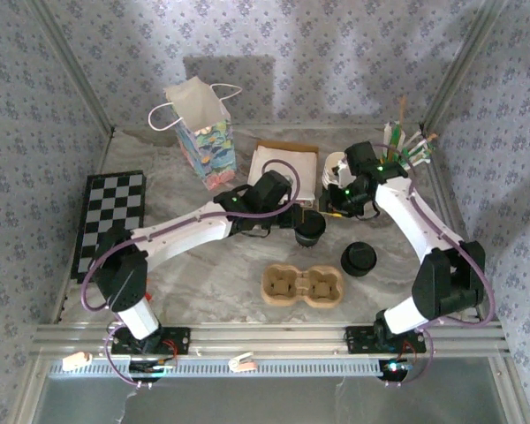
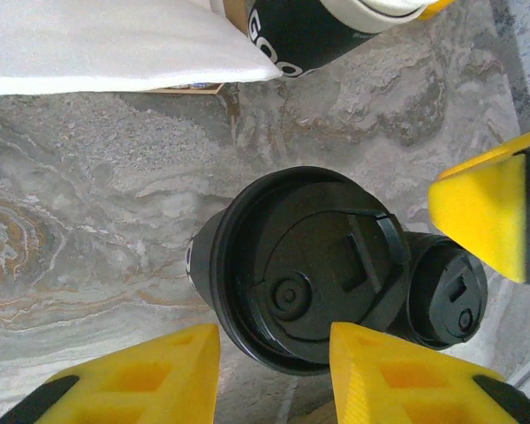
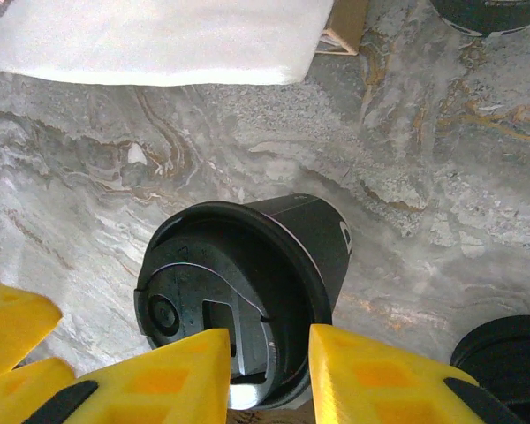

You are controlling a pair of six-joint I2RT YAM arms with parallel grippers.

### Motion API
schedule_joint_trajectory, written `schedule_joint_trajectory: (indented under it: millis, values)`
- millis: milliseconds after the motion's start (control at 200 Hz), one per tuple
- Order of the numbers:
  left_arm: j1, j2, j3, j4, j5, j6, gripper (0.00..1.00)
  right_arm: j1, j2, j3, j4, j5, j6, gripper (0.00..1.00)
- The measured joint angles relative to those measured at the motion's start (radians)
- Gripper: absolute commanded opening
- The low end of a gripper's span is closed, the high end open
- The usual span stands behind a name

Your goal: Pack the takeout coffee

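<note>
Starting nearest the arm bases, the cardboard tray [image 1: 302, 284] lies with both hollows unfilled. Just beyond the tray's right end sits a low black lid piece [image 1: 359, 259]. Beyond the tray's middle, apart from it, the takeout coffee [image 1: 309, 228] stands upright on the marbled table [image 1: 212, 283].

The left gripper [image 2: 274, 340] hangs over the cup from the tray's far left. Its jaws are parted with nothing between them, and the lid is wider than their gap. The right gripper [image 3: 269, 336] hangs over the cup from the tray's far right, its fingers a narrow way apart above the lid's rim. Whether they pinch it I cannot tell.

Farther beyond the tray are the stack of lidless cups [image 1: 336, 168] and the paper bag [image 1: 203, 132].

The cup is probably light if empty, and top-heavy and sloshing if full. Its paper wall would likely give under a hard squeeze. The plastic lid looks smooth and might pop off if the cup were lifted by it. The best hold, I judge, is a gentle one across the dark wall just under the lid.
</note>
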Motion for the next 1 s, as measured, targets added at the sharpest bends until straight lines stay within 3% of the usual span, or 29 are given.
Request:
schedule_joint_trajectory:
  millis: [465, 1005]
  values:
    - [0.003, 0.072, 0.000, 0.048, 0.026, -0.003, 0.32, 0.039, 0.055, -0.009, -0.017, 0.006, -0.038, 0.15]
    - [0.020, 0.090, -0.019, 0.121, 0.035, -0.006, 0.27, 0.074, -0.076, -0.157, 0.106, 0.064, 0.006, 0.14]
